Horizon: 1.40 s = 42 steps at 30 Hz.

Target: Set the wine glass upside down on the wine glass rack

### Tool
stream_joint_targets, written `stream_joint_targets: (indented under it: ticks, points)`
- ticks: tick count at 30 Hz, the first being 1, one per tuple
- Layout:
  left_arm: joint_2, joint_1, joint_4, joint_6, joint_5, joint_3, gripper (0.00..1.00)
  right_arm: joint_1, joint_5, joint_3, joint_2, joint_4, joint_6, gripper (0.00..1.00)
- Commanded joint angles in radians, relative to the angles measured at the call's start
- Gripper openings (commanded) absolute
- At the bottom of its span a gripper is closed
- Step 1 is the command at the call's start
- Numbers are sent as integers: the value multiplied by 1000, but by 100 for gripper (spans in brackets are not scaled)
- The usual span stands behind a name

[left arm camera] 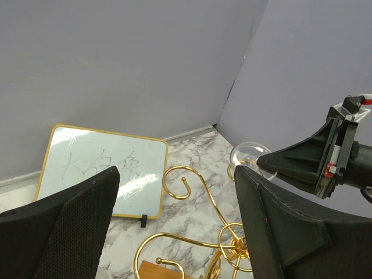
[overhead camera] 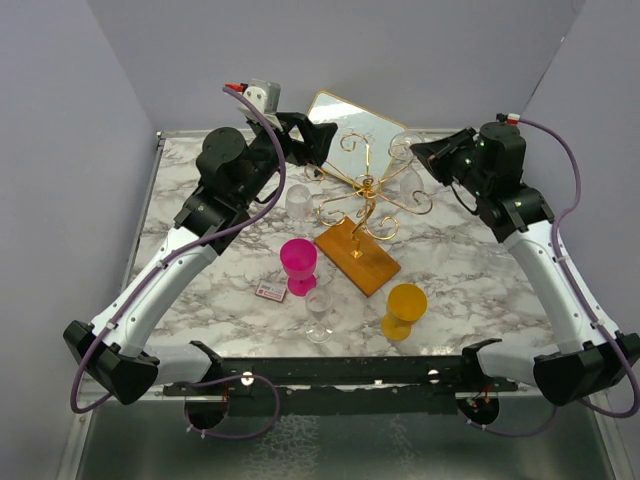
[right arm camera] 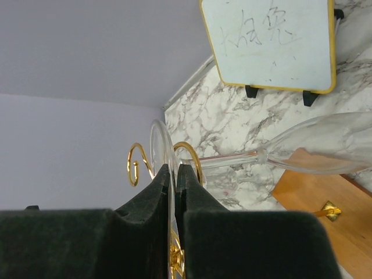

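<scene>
The wine glass rack [overhead camera: 366, 192], gold wire with curled arms on an orange-brown wooden base [overhead camera: 357, 257], stands at the table's back middle. My right gripper [overhead camera: 428, 156] is shut on the foot of a clear wine glass [overhead camera: 408, 182]. In the right wrist view the fingers [right arm camera: 192, 186] pinch the round foot [right arm camera: 157, 142], and the stem [right arm camera: 232, 158] lies beside a gold curl [right arm camera: 190, 152], bowl [right arm camera: 325, 145] over the wooden base [right arm camera: 325, 215]. My left gripper [overhead camera: 318, 140] is open and empty above the rack's left arms [left arm camera: 186, 180].
A gold-framed whiteboard [overhead camera: 350, 118] leans behind the rack. A clear tumbler [overhead camera: 299, 202] stands left of the rack. A pink glass [overhead camera: 298, 262], a small clear glass [overhead camera: 319, 312], a yellow glass [overhead camera: 405, 308] and a small card [overhead camera: 271, 291] sit in front.
</scene>
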Motion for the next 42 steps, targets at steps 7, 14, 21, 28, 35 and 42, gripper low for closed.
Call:
stream_joint_targets:
  ticks: [7, 14, 21, 28, 35, 42]
  points:
    - [-15, 10, -10, 6, -4, 29, 83, -2, 7, 76, 44, 125, -49, 1]
    - [-22, 13, -10, 7, -9, 25, 83, -2, -154, 115, 110, 94, -81, 1]
    - [-27, 16, -11, 6, -9, 19, 83, -2, -202, 144, 135, 54, -145, 1]
    - [-28, 17, -8, 8, -12, 21, 83, -2, -200, 199, 164, -16, -211, 16]
    - [-27, 19, -9, 15, -14, 28, 83, -2, -180, 243, 184, -87, -249, 29]
    - [-29, 22, -12, 21, -15, 31, 83, -2, -145, 299, 208, -162, -289, 35]
